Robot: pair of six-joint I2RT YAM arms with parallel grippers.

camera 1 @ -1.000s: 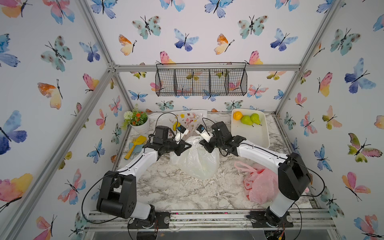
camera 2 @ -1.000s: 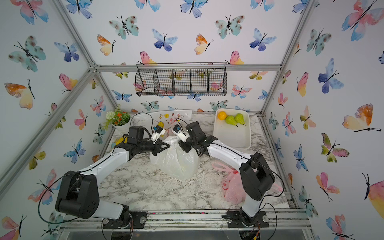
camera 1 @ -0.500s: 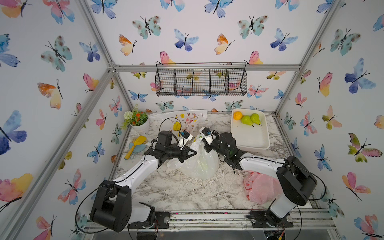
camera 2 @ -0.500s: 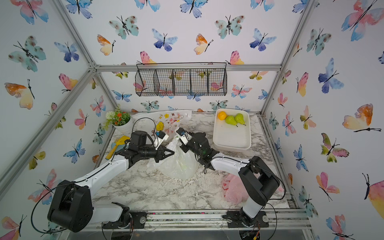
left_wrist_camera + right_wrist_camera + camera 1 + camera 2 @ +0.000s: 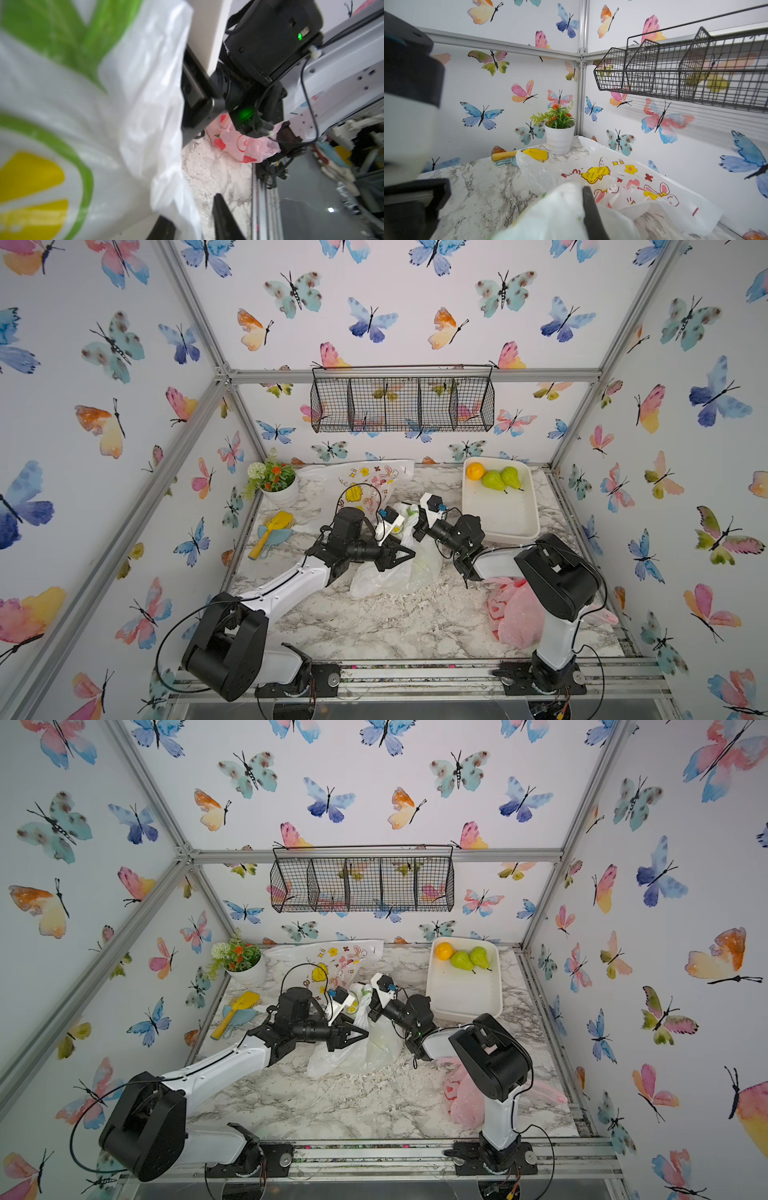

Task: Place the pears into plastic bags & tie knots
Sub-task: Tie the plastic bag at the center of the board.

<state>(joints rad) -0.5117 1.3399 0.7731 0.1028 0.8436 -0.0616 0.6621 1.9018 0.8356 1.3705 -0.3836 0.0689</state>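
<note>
Center frame, the left gripper (image 5: 397, 562) is held open at the lemon bag (image 5: 390, 580), likely for a fresh handle grab. Bag's top is pinched up by the clamped right gripper (image 5: 417, 526), probably for knotting; two pears (image 5: 500, 479) are parked in the upper-right tray (image 5: 498, 518).

White walls (image 5: 395, 302) printed with watercolour butterflies close the space in on three sides, and silver metal bars (image 5: 415, 375) join them at the corners and along the back. A black wire basket (image 5: 402, 404), divided into compartments, hangs on the back wall. Below lies a grey-veined marble tabletop (image 5: 374, 626), with a potted plant (image 5: 276, 483) in one back corner. The light is soft and even.
</note>
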